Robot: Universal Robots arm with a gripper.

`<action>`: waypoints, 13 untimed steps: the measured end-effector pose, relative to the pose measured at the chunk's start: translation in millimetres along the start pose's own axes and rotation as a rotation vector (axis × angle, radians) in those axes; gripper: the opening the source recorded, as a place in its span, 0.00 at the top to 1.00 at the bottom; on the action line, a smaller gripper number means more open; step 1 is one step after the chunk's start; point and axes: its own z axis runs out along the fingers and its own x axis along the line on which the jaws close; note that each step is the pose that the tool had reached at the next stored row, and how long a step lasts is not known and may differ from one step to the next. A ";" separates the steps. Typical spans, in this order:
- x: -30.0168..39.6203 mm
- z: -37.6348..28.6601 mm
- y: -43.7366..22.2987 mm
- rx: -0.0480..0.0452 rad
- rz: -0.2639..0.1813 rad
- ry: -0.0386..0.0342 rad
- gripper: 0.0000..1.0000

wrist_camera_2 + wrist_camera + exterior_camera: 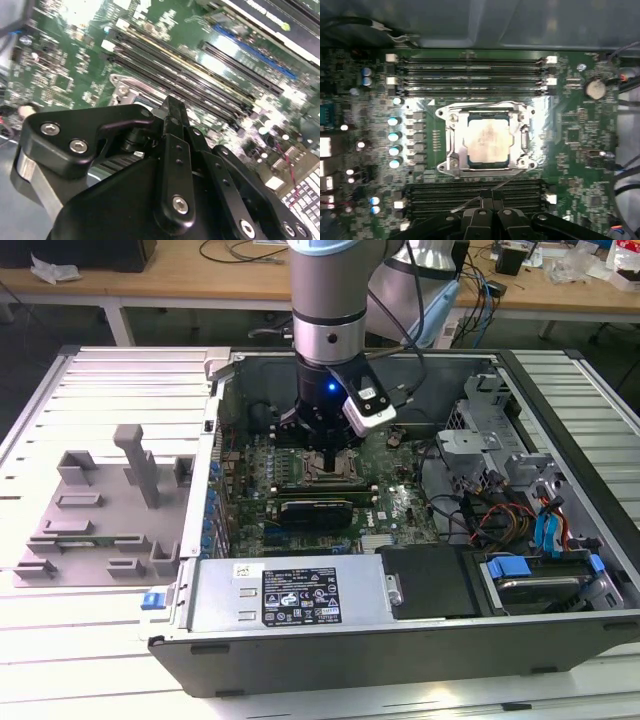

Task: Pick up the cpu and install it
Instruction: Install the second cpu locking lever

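cpu (489,138) sits in socket frame (451,142); jaws look shut & empty above it, so lift straight w/o dragging

My pincer (328,455) hangs inside the open computer case (560,630), just above the board (580,150). Directly below me the chip (487,137) sits in its socket frame (451,142), with memory slots (470,75) on both sides of it.

Electronics lab, open computer case (560,640) on slatted metal bench (110,390), cable-strewn wooden desks (200,275) behind
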 end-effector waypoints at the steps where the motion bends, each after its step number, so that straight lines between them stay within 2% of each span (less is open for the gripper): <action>1: 0.0 0.0 0.0 0.0001 -0.001 0.0110 0.89; 4: -0.2 0.3 -1.0 -0.0007 -0.007 0.0108 0.89; 9: -0.1 1.5 -4.0 -0.0032 -0.062 0.0079 0.89; 13: 1.9 7.1 -4.6 -0.0032 -0.063 0.0078 0.89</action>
